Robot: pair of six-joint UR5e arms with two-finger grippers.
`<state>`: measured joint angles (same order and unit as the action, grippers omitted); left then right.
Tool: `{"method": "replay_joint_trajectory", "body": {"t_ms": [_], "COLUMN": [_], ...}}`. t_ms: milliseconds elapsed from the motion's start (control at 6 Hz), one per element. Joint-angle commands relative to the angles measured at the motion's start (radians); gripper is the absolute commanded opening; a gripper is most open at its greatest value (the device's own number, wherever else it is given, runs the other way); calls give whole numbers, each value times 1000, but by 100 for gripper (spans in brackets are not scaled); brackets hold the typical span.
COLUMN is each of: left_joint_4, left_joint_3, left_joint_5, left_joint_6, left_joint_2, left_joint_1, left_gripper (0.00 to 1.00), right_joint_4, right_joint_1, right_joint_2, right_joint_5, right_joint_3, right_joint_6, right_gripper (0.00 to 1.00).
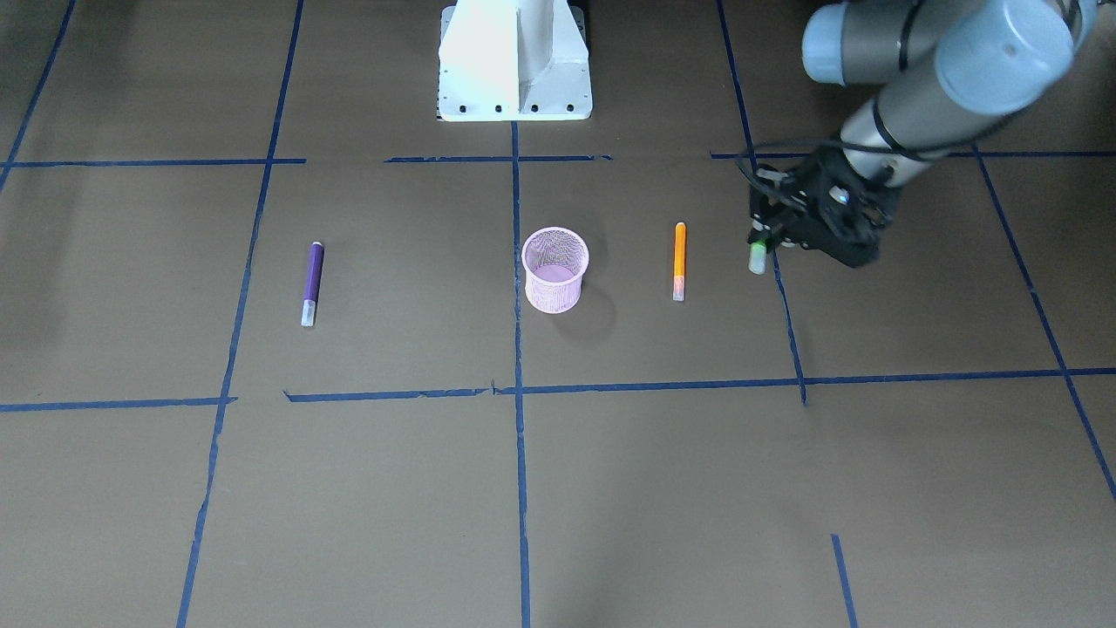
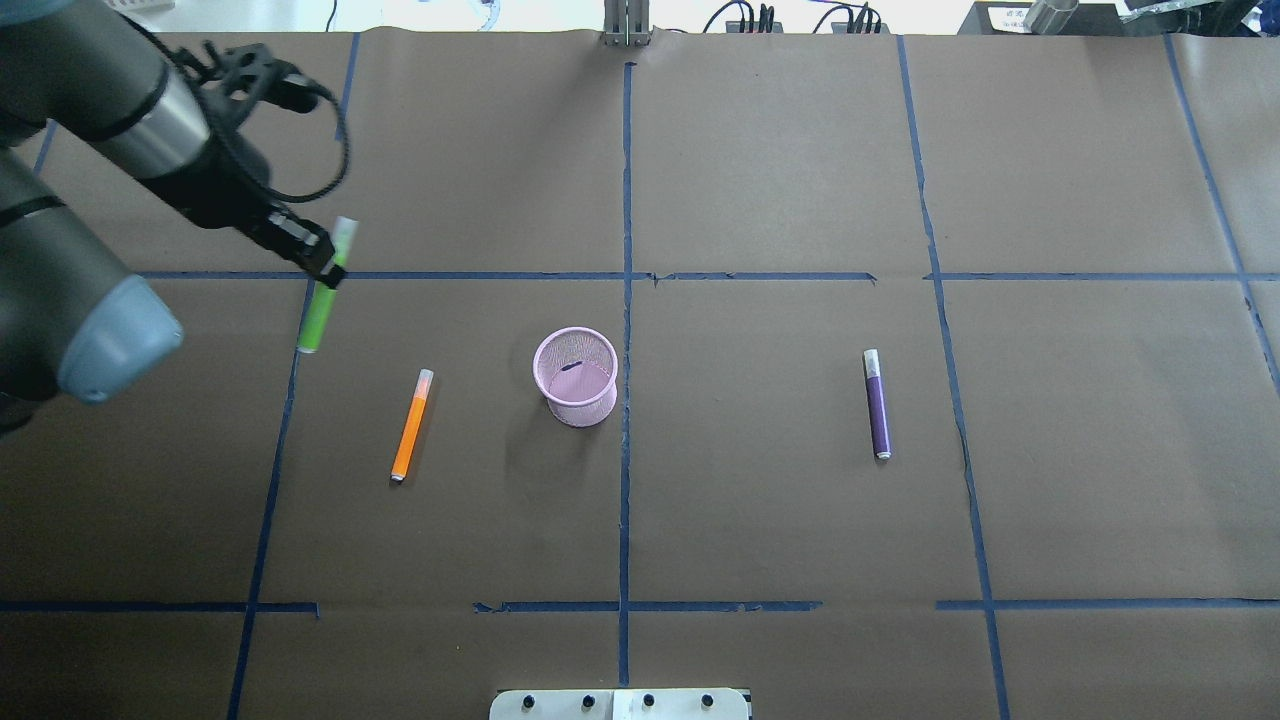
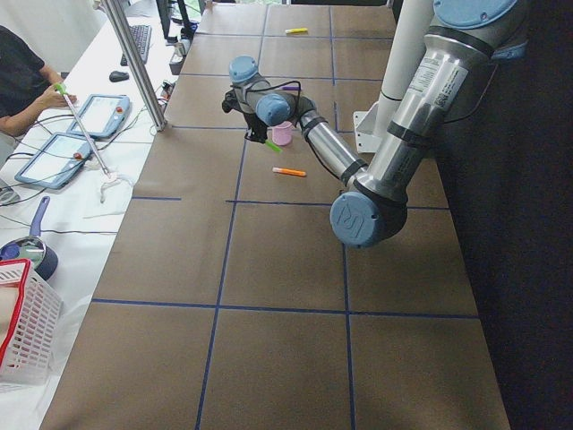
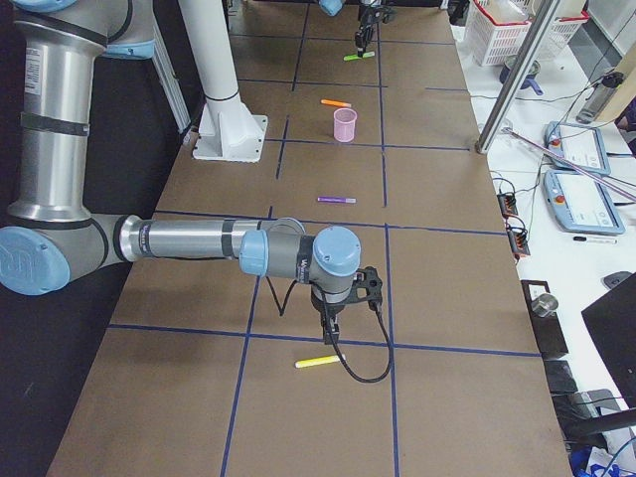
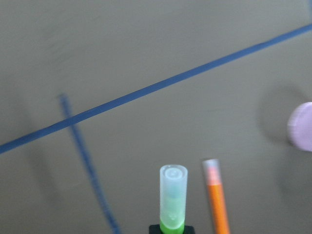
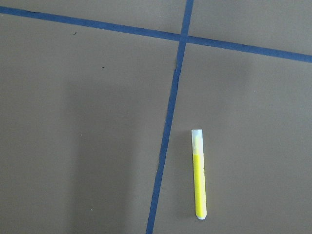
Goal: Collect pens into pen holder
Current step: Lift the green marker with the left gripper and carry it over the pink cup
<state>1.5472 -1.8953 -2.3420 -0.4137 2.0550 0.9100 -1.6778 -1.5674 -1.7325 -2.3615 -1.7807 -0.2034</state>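
My left gripper (image 2: 325,262) is shut on the bright green pen (image 2: 318,315), gripping it near its pale cap, at the table's left side. The left wrist view shows the cap (image 5: 173,195) sticking out past the gripper, above the blurred paper. The orange pen (image 2: 411,425) lies flat between that gripper and the pink mesh pen holder (image 2: 576,378), which stands upright at the table's middle. The purple pen (image 2: 877,404) lies flat to the holder's right. My right gripper (image 4: 333,320) shows only in the exterior right view, low over the paper; I cannot tell whether it is open or shut.
A yellow pen (image 6: 199,175) lies flat beside a blue tape line under the right wrist camera, close to the right gripper and far from the holder. The white robot base (image 1: 514,61) stands at the table's near edge. Blue tape lines cross the brown paper.
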Motion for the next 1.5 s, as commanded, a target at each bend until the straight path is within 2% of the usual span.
{"method": "replay_joint_trajectory", "body": {"t_ms": [0,167,500,1000,1333], "left_joint_4": [52,211,457,698,738], "left_joint_3": [-56,-59,-4,83,123], "left_joint_5": [149,241,508,795,817], "left_joint_6": [-2,-2,-5,-50,-50], "left_joint_2": [106,96,85,50,30], "left_joint_1": [-100,-123,-267,-403,-437], "left_gripper": [3,2,0,6,9], "right_joint_4": [0,0,0,0,0], "right_joint_1": [13,14,20,24,24], "right_joint_2": [1,1,2,4,4], "right_joint_5": [-15,-15,-16,-15,-15], "right_joint_3": [0,1,1,6,6], "right_joint_6": [2,2,4,2,4], "right_gripper": [100,100,100,100,100]}}
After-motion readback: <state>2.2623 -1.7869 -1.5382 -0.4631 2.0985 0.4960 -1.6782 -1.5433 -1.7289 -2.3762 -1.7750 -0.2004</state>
